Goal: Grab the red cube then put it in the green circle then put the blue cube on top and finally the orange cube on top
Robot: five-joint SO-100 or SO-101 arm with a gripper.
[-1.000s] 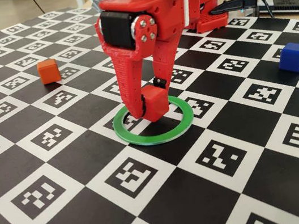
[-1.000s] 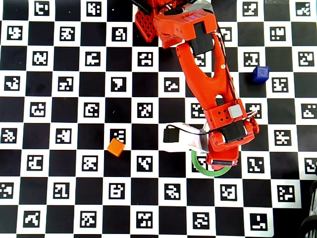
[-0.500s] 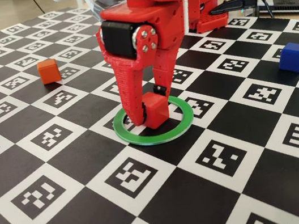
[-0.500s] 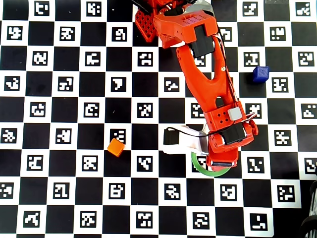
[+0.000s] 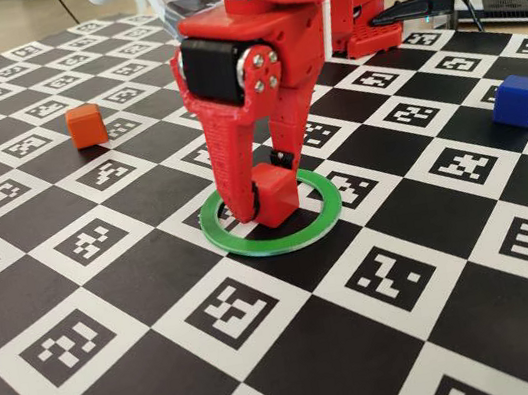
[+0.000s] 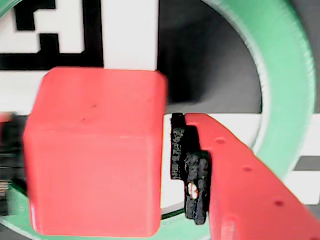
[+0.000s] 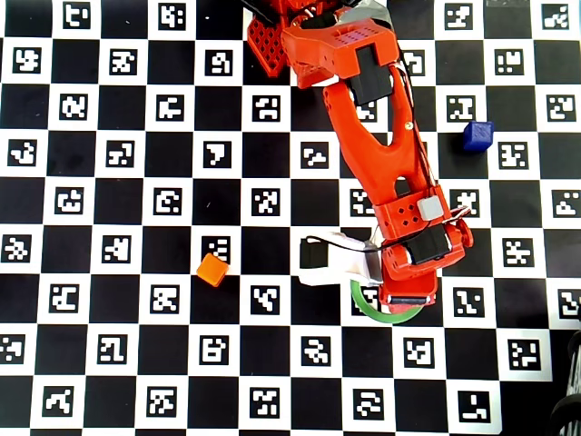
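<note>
A: The red cube [image 5: 277,193] sits inside the green circle [image 5: 322,226], near the tabletop's middle, and in the fixed view it looks down on the surface or just about there. So we are at the end of the first step, the placing.

B: And the fingers [image 6: 187,165]? In the wrist view we see a thin gap between the cube's side and the black pad on one of them. The other finger is blurred at the picture's edge, so we cannot tell whether it touches.

A: Agreed. We would call the gripper [image 5: 263,203] narrowly parted around the cube, loosening rather than clamping, though that is our reading and not a certainty.

B: What does the next move call for?

A: We judge that the jaws should widen enough to clear both faces, then lift straight up so the cube is not dragged off the ring's centre. After that we go for the blue cube [image 5: 519,100], which lies well apart towards the tabletop's right edge in the fixed view. The orange cube [image 5: 86,125] waits near the far left side.

B: Any writing we can read?

A: None. The tabletop [image 5: 123,383] carries a checkerboard of black-and-white square marker patterns, but they are codes, not letters. The cubes are plain, and we see no brand on the arm.
</note>
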